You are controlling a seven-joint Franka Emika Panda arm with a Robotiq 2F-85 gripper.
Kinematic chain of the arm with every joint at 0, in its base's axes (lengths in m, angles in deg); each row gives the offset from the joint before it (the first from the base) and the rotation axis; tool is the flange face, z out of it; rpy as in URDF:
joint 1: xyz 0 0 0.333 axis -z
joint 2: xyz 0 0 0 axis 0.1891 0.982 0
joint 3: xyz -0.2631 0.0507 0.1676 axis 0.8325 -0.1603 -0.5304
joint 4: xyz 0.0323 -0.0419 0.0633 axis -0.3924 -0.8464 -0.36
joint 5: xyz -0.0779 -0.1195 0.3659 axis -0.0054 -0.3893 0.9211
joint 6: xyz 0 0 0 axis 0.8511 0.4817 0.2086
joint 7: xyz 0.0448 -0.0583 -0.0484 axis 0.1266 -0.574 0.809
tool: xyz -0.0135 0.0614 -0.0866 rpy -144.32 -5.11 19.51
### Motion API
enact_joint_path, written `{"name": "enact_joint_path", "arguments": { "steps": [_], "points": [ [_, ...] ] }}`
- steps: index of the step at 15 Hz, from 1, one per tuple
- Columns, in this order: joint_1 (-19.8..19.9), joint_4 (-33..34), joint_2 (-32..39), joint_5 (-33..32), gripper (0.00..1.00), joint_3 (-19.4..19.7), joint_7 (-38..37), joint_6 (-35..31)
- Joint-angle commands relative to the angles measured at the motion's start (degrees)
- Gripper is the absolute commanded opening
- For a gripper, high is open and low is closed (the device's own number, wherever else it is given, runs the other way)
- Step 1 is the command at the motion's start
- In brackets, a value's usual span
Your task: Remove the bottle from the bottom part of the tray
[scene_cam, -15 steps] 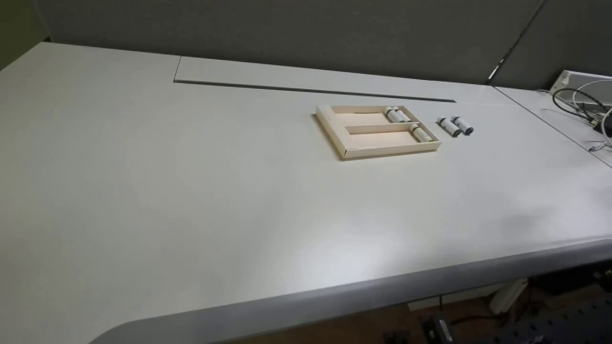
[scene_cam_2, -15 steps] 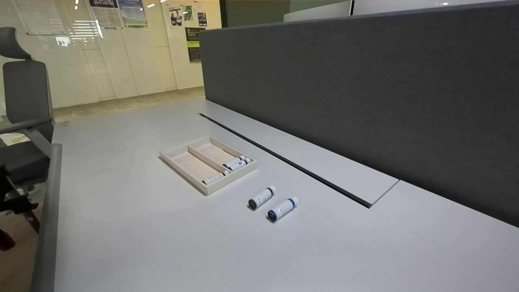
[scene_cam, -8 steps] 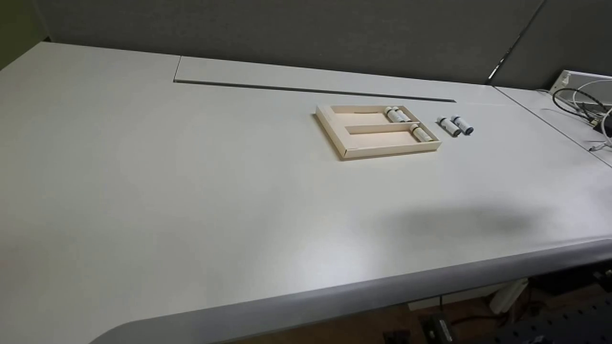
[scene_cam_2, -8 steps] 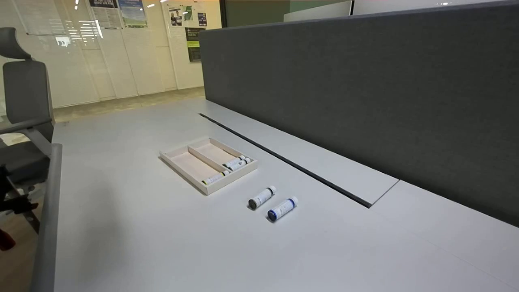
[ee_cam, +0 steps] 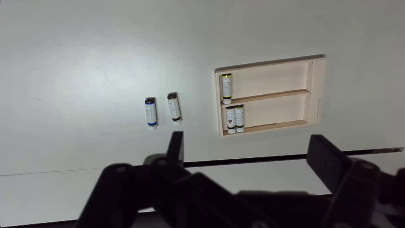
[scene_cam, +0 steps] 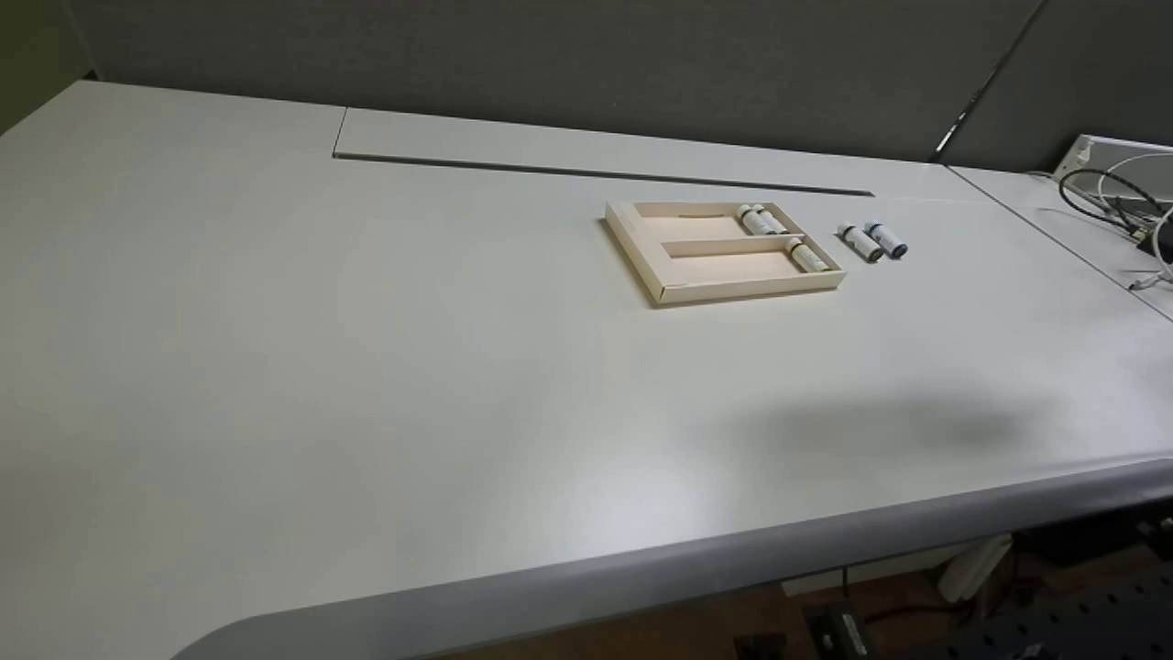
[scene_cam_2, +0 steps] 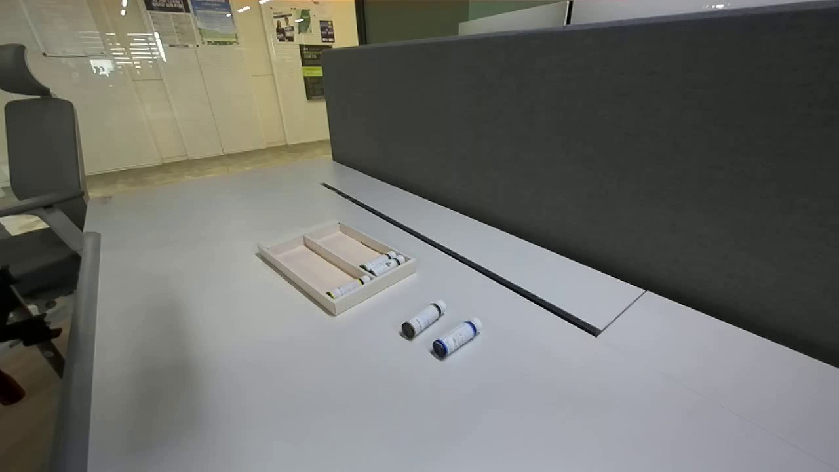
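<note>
The cream tray [scene_cam: 751, 291] lies flat on the table and also shows in an exterior view [scene_cam_2: 375, 287] and the wrist view [ee_cam: 318, 88]. A divider splits it into two long slots. One slot holds a single yellow-banded bottle [ee_cam: 227, 86], lying at one end; this bottle shows in both exterior views [scene_cam: 807, 256] [scene_cam_2: 349, 287]. The other slot holds two bottles side by side, one brown-banded [ee_cam: 231, 119] and one green-banded [ee_cam: 239, 117]. My gripper [ee_cam: 247, 147] is open and empty, high above the table. It is out of both exterior views.
A blue-banded vial [ee_cam: 151, 112] and a dark-banded vial [ee_cam: 174, 107] lie on the table beside the tray. A dark slot line [scene_cam_2: 459, 259] runs along the table before the grey partition [scene_cam_2: 577, 144]. Cables [scene_cam: 1123, 206] lie at the far right.
A soft shadow has appeared on the table near its front edge in both exterior views. The tray and the vials have not moved.
</note>
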Motion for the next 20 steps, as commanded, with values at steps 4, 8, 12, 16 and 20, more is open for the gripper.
{"name": "enact_joint_path", "arguments": {
  "steps": [4,8,12,16,20],
  "points": [
    [2.56,-0.11,3.28,1.09,1.00,-3.73,-1.08,-3.78],
    [2.13,-1.84,10.75,3.34,1.00,-7.72,-1.40,-11.35],
    [1.14,-3.65,18.95,3.06,1.00,-13.27,-1.50,-19.36],
    [-0.24,-3.97,27.10,0.63,1.00,-17.74,-2.68,-25.61],
    [-1.04,-2.95,33.58,-2.70,1.00,-19.19,-4.43,-28.47]
  ]
}}
